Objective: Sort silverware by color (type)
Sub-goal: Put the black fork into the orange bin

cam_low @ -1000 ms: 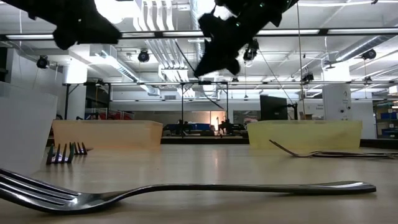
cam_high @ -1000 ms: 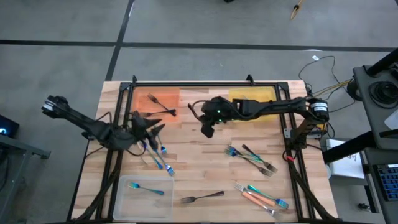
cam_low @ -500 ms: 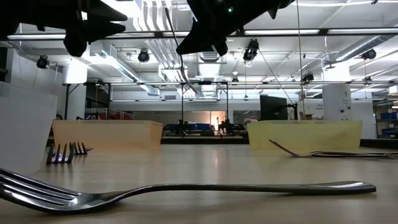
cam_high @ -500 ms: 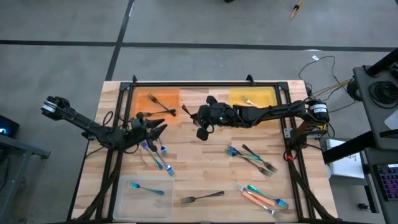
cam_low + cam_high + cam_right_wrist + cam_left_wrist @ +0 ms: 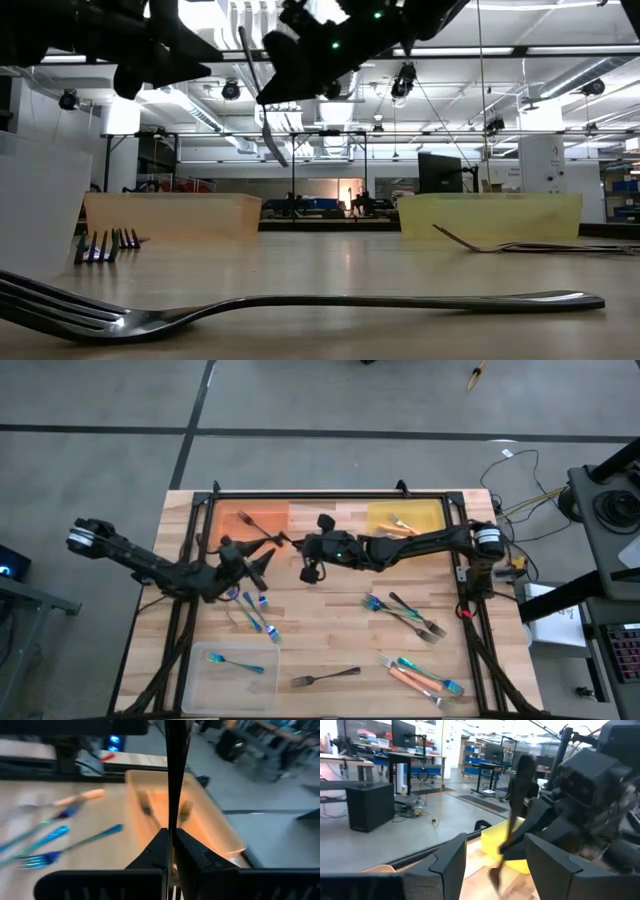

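1. High view: the right gripper is near the middle of the table, beside the orange tray at the upper left.
2. Right wrist view: its fingers are clenched on a thin dark fork, which sticks straight out above the orange tray.
3. The left gripper is just beside it, left of centre, with its fingers spread apart and nothing between them.
4. Two dark forks lie in the orange tray, though they look blurry.
5. Blue forks lie on the wood at lower left.
6. One blue fork lies in the clear tray at the bottom.
7. More forks lie at the right, and the orange-handled ones at lower right.
8. The yellow tray holds two forks.
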Motion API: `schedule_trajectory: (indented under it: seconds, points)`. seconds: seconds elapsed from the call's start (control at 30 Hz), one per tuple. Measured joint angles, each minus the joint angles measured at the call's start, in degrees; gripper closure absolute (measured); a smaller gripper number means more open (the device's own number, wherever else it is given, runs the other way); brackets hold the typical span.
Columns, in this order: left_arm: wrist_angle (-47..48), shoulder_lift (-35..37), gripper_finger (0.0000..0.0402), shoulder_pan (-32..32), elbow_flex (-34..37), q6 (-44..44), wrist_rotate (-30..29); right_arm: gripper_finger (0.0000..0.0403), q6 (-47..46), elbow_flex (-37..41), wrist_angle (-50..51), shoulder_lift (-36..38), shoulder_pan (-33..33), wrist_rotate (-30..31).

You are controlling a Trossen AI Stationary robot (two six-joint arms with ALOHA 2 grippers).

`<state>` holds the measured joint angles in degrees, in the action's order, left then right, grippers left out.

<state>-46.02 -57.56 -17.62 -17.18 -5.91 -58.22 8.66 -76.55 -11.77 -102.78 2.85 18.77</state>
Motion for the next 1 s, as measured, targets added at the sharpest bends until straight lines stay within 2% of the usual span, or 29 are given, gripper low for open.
schedule_trajectory:
  seconds: [0.1, 0.3, 0.6, 0.8, 1.0]
  points:
    - [0.1, -2.0, 0.0222, 0.7, -1.1, 0.9, -0.5, 0.0394, 3.1, -3.3, 0.2, -3.2, 0.0, 2.3]
    - [0.0, -4.2, 0.0222, 1.0, -1.8, 1.5, -1.9, 0.0394, 4.5, -8.7, 1.0, -7.5, -0.6, 2.3]
    - [-2.6, -3.8, 0.0232, 0.9, -1.4, 4.9, -5.4, 0.0394, 5.1, -10.3, 0.3, -8.8, -2.1, 2.4]
    - [-3.2, -3.8, 0.0287, 1.0, -1.7, 5.2, -5.2, 0.0394, 6.2, -10.3, -1.2, -8.6, -2.1, 2.5]
    - [-4.3, -3.7, 0.0388, 0.9, -1.7, 5.0, -4.0, 0.0394, 6.4, -10.3, -1.6, -8.5, -2.1, 2.7]
